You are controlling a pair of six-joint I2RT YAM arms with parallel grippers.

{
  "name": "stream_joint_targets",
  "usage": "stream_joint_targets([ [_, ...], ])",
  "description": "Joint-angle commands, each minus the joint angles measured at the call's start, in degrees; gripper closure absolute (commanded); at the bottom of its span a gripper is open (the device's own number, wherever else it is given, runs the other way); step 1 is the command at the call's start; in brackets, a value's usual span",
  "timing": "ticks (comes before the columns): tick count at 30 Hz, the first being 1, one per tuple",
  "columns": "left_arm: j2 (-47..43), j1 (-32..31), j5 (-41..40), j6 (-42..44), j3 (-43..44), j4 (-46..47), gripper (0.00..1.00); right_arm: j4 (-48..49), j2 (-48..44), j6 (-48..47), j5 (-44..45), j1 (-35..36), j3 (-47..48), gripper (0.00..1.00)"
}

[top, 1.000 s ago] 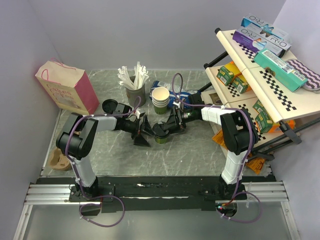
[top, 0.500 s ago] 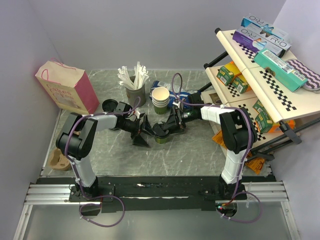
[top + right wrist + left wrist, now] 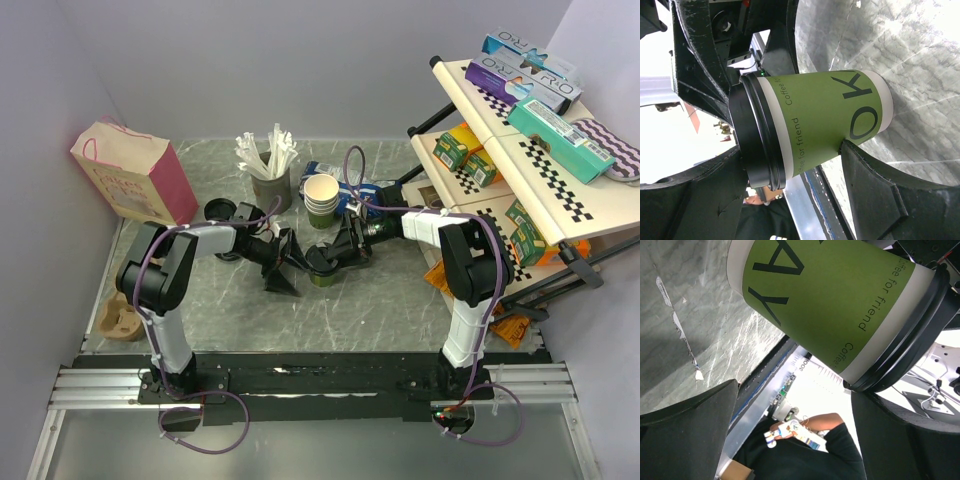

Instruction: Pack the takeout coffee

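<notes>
The takeout coffee, a green paper cup with a black lid, stands mid-table between the two arms. My right gripper is shut on it. In the right wrist view the cup lies across the frame, one finger pressing its green side and the other against the lid rim. My left gripper stands open just left of the cup. In the left wrist view the cup fills the top, ahead of the spread fingers, with the lid near the right-hand finger.
A pink paper bag stands at the back left, with a loose black lid beside it. A stack of cream cups and a grey holder of stirrers stand behind the grippers. A tilted rack of boxes fills the right side.
The left arm's wrist has shifted slightly toward the back, its jaws still open beside the cup. The right gripper and the cup have stayed put.
</notes>
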Motion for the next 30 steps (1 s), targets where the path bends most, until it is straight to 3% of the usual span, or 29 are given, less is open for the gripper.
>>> stream_joint_targets([
  [1, 10.23, -0.65, -49.01, -1.34, -4.61, -1.42, 0.05, -0.11, 2.57, -0.34, 3.38, 2.37, 0.18, 0.24],
  [5, 5.76, -0.91, -46.73, 1.73, -2.94, 1.13, 0.05, -0.81, 2.39, -1.82, 3.03, 2.46, 1.14, 0.24],
  [15, -11.72, -1.35, -21.43, 8.58, -6.80, 22.90, 0.01, -2.13, 0.02, -5.69, 0.57, 2.20, 4.48, 0.23],
  [19, -14.90, -0.74, -12.73, 9.64, -7.77, 26.44, 0.01, -0.38, -0.95, -5.70, -2.15, 1.67, 5.36, 0.20],
  [26, -18.25, 0.76, -9.99, 4.64, -9.18, 32.59, 0.01, 1.02, -3.93, -5.79, -5.84, 0.79, 5.54, 0.13],
  [27, -17.99, 0.76, -9.90, 4.55, -9.00, 32.85, 0.00, 2.42, -4.11, -5.35, -6.37, 0.44, 5.28, 0.02],
  [30, -17.02, 0.76, -9.19, 4.72, -9.00, 32.68, 0.01, 2.70, -4.20, -5.17, -6.81, 0.35, 4.75, 0.00],
])
